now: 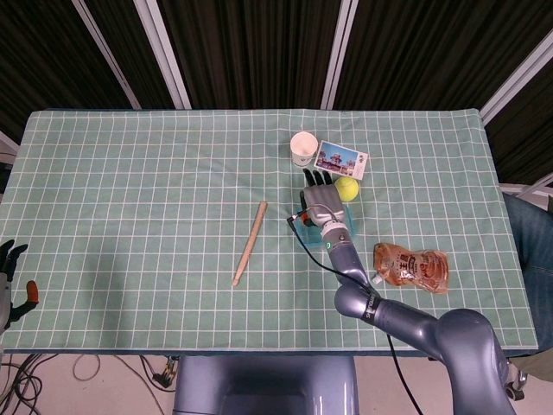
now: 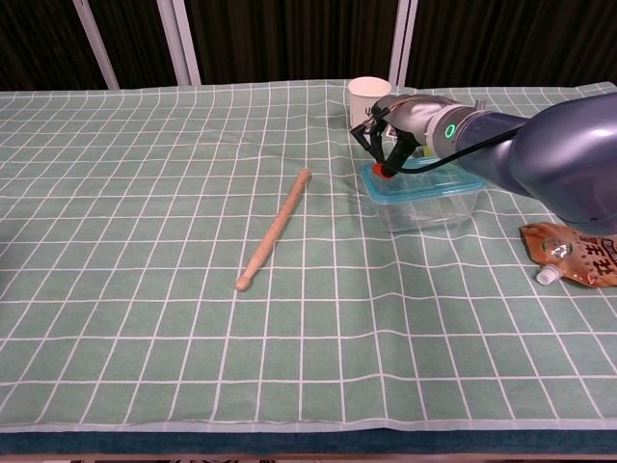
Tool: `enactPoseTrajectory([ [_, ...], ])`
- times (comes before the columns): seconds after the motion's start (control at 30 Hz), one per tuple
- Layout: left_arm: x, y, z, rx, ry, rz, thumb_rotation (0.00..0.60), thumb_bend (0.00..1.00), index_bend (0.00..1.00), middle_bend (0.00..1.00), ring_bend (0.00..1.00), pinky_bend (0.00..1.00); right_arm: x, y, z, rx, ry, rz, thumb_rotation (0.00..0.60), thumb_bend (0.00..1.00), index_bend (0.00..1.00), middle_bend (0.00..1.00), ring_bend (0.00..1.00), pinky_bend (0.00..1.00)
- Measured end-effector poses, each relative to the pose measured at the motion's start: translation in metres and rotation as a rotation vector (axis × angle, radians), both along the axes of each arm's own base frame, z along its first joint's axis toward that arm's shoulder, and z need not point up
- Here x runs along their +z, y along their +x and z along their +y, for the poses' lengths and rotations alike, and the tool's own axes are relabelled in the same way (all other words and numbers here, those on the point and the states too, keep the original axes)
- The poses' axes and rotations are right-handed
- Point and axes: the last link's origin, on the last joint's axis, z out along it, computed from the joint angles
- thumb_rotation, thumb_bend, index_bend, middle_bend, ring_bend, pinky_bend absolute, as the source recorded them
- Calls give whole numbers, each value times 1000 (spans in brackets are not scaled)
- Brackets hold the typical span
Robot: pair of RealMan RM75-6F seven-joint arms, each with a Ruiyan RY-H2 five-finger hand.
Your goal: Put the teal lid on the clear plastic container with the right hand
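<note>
The clear plastic container (image 2: 431, 208) stands right of the table's middle, with the teal lid (image 2: 426, 182) lying flat on its rim. In the head view only a teal edge of the lid (image 1: 346, 228) shows beside my forearm. My right hand (image 2: 396, 124) hovers over the lid's far left corner, fingers straight and apart, holding nothing; its orange thumb tip is at the lid's edge. Seen from the head, the right hand (image 1: 320, 197) points away from me. My left hand (image 1: 9, 266) hangs off the table's near left corner with its fingers apart.
A white paper cup (image 1: 303, 149), a picture card (image 1: 341, 160) and a yellow-green ball (image 1: 347, 188) lie just beyond the container. A wooden stick (image 1: 249, 244) lies to its left, an orange sauce pouch (image 1: 412, 266) to its near right.
</note>
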Motion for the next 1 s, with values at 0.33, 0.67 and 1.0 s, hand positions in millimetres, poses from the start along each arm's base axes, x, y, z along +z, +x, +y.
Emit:
enactPoseTrajectory([
  [0.33, 0, 0, 0, 0, -1, 1, 600, 568, 117, 0, 0, 0, -1, 1, -1, 2, 22, 20, 600, 640, 717, 30, 0, 0],
  [0.67, 0, 0, 0, -2, -2, 1, 600, 568, 117, 0, 0, 0, 8, 10, -3, 0, -18, -69, 600, 557, 504, 24, 0, 0],
  [1.0, -1, 1, 0, -9, -3, 2, 600, 568, 117, 0, 0, 0, 42, 17, -7, 15, -110, -277, 600, 358, 138, 5, 0, 0],
])
